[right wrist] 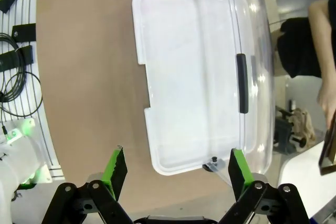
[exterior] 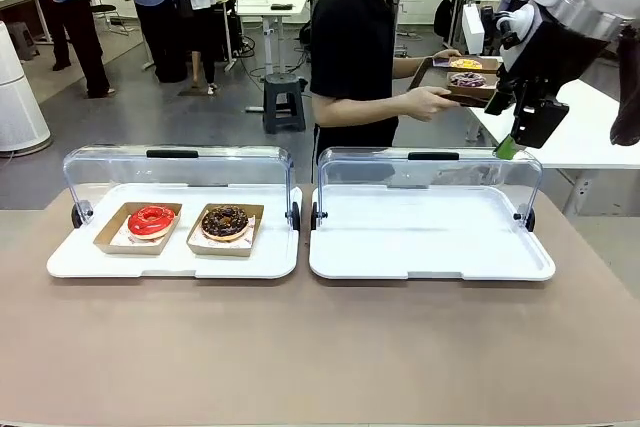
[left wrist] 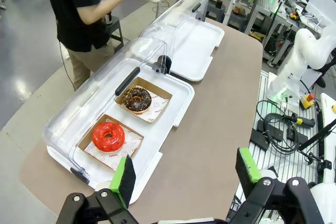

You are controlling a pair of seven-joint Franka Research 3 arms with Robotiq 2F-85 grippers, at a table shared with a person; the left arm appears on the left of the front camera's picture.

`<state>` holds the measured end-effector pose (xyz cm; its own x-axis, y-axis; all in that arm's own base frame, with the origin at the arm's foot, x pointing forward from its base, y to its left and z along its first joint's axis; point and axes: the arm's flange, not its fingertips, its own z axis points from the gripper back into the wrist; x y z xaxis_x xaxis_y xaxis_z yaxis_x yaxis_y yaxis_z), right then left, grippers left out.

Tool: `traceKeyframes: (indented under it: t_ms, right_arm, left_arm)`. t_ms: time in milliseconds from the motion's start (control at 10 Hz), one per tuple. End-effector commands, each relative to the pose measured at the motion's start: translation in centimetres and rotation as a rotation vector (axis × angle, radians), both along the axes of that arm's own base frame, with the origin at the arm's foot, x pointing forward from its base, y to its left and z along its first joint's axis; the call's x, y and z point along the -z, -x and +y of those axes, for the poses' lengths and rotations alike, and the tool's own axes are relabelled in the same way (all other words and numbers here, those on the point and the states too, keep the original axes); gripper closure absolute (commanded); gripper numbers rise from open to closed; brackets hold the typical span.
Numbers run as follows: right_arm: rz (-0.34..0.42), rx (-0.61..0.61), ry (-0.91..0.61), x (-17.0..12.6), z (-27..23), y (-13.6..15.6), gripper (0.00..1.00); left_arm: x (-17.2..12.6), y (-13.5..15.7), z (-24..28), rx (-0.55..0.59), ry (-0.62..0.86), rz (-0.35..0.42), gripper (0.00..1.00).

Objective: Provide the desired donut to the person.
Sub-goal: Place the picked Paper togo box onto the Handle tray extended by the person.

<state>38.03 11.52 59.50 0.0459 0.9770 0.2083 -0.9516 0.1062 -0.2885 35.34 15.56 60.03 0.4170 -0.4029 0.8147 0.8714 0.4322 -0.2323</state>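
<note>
On the table's left tray (exterior: 60, 265), under its raised clear lid, sit a red-glazed donut (exterior: 151, 220) and a chocolate donut (exterior: 225, 222) in cardboard boxes, near the tray's front edge. Beside it, the right tray (exterior: 432, 267) lies bare. Both the left gripper (left wrist: 186, 177) and the right gripper (right wrist: 174, 165) hover spread and empty, well above. Beyond, the person (exterior: 352, 47) holds a wooden tray (exterior: 445, 92) of donuts.

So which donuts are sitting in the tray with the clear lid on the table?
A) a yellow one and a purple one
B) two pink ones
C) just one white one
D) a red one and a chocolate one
D: the left tray holds a red donut and a chocolate donut, each in its own small cardboard box, side by side.
</note>
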Motion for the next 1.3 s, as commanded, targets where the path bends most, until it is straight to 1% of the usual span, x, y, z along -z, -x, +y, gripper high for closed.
traceKeyframes:
  t_ms: [0, 600, 700, 800, 900, 1000, 1100, 1200]
  right_arm:
    - [0.0, 0.003, -0.001, 0.0, -0.1, 0.0, 0.0]
    - [0.0, 0.0, 0.0, 0.0, 0.0, 0.0, 0.0]
    - [0.021, 0.021, -0.162, -1.4, -2.9, -0.9, 0.0]
    - [0.037, 0.081, -0.292, -2.4, -6.2, -1.8, 0.0]
    - [0.079, 0.119, -0.404, -2.8, -9.7, -2.2, 0.0]
    - [0.117, 0.128, -0.515, -3.1, -12.9, -2.2, 0.0]
    - [0.108, 0.094, -0.603, -3.2, -15.7, -1.8, 0.0]
    - [0.152, 0.058, -0.73, -3.0, -18.8, -1.1, 0.0]
  left_arm:
    - [0.0, 0.1, 0.2, 0.01, -0.002, -0.005, 0.0]
    - [0.0, 0.1, 0.2, 0.01, -0.002, -0.005, 0.0]
    - [0.0, 0.1, 0.2, 0.01, -0.002, -0.005, 0.0]
    - [0.0, 0.1, 0.2, 0.01, -0.002, -0.005, 0.0]
    - [0.0, 0.1, 0.2, 0.01, -0.002, -0.005, 0.0]
    - [0.0, 0.1, 0.2, 0.01, -0.002, -0.005, 0.0]
    - [0.0, 0.1, 0.2, 0.01, -0.002, -0.005, 0.0]
    - [0.0, 0.1, 0.2, 0.01, -0.002, -0.005, 0.0]
